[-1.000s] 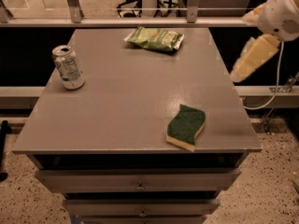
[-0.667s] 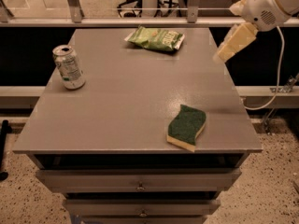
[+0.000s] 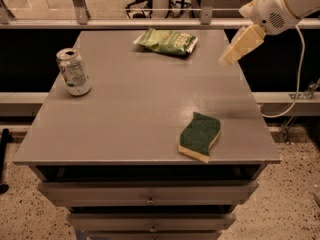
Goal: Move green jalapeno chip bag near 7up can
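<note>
A grey bench (image 3: 135, 109) carries three things. The green chip bag (image 3: 167, 41) lies flat near the far edge, a little right of the middle, with its printed face up. The drink can (image 3: 73, 72) stands upright at the left side of the bench, silver-white with green print and a shiny top. It is well apart from the bag, with bare bench between them. A dark green wavy sponge (image 3: 200, 136) with a yellow base lies near the front right corner, far from both the bag and the can.

The claw (image 3: 239, 46) hangs in the air above the right edge of the bench, to the right of the chip bag and close to it but not touching it. It looks pale yellow and points down and to the left. It is wide open, and it holds nothing that can be seen. The white arm (image 3: 287, 1) reaches in from the upper right corner, and a pale cable (image 3: 299, 59) droops from it past the bench's right side. Drawers (image 3: 150, 194) sit below the bench top.
</note>
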Motion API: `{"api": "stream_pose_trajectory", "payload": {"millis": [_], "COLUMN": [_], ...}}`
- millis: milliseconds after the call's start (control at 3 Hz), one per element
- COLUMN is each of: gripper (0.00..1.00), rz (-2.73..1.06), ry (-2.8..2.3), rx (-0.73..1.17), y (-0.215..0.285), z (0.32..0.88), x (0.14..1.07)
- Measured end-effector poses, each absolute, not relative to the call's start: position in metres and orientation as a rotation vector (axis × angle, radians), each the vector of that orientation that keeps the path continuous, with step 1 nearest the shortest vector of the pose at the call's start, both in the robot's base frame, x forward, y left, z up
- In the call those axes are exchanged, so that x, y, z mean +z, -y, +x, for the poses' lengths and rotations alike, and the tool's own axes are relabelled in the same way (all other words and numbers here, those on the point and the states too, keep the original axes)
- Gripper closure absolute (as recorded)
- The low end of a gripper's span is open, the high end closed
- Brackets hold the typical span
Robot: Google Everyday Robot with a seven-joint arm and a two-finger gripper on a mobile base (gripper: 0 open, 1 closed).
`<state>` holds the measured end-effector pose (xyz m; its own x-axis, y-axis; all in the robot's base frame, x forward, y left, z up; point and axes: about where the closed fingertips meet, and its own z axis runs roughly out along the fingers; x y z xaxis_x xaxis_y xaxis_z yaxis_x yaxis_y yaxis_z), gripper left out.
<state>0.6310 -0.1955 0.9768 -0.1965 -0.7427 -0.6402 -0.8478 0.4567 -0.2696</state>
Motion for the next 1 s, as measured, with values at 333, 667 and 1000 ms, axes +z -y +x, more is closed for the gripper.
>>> {"api": "stream_pose_trajectory", "payload": {"millis": [333,667,1000], "gripper": [0.0,0.0,0.0], "rz": [-1.223,-1.088,-0.954], "ry": [-1.984,-1.983,-1.979], "rx": [0.243,0.28,0.303], "y": [0.165,0.138,0.112], "z": [0.649,0.677,0.709], "x": [0.964,0.948,0.933]}}
